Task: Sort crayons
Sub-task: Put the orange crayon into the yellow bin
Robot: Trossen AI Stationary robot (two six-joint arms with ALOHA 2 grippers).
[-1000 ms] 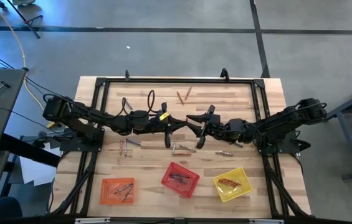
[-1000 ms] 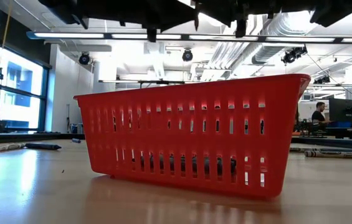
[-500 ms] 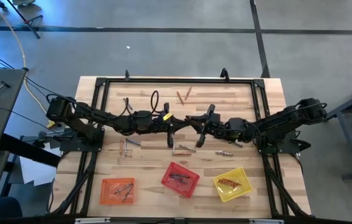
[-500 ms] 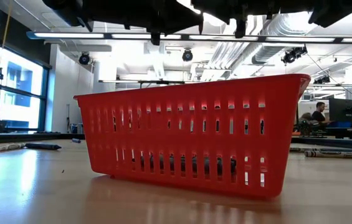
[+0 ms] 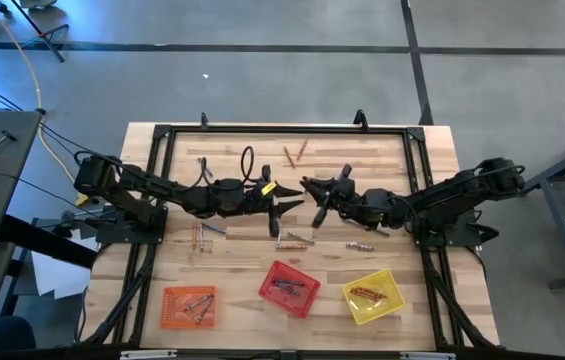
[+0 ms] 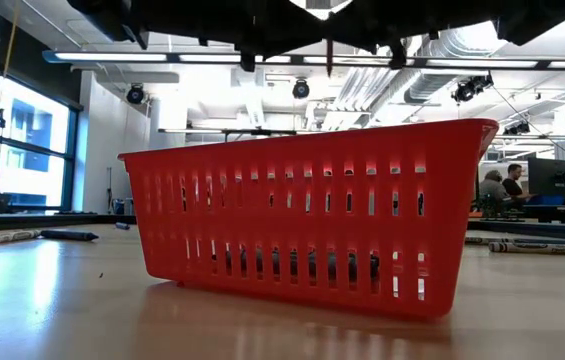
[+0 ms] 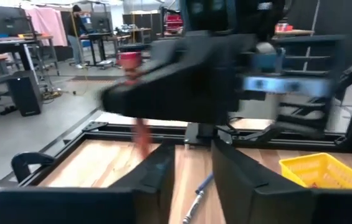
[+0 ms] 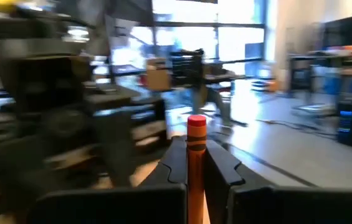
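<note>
Both arms meet above the table's middle. My right gripper [image 5: 310,195] is shut on a reddish-orange crayon [image 8: 195,146], which shows in the low view as a thin stick [image 6: 329,58] hanging high above the red basket [image 6: 307,215]. My left gripper [image 5: 290,199] stands open right beside it, with nothing between its fingers [image 7: 163,171]. Several loose crayons lie flat on the wood: a pair [image 5: 295,238] near the middle, one [image 5: 359,245] to the right, some [image 5: 205,235] to the left. My right gripper pinches the crayon's shaft [image 8: 195,163] between its two fingers, coming level from the table's right side. The crayon stands upright across the fingers, one end [image 8: 196,122] clear of them. It is lifted well clear of the table.
Three mesh baskets stand along the near edge, each with crayons inside: orange [image 5: 188,305], red [image 5: 289,287], yellow [image 5: 371,295]. Two more crayons [image 5: 295,153] lie near the far edge. A black frame [image 5: 282,128] borders the table. People sit in the room behind.
My left gripper has stayed beside my right gripper and has opened. My right gripper has shut on the reddish-orange crayon, which now hangs from it.
</note>
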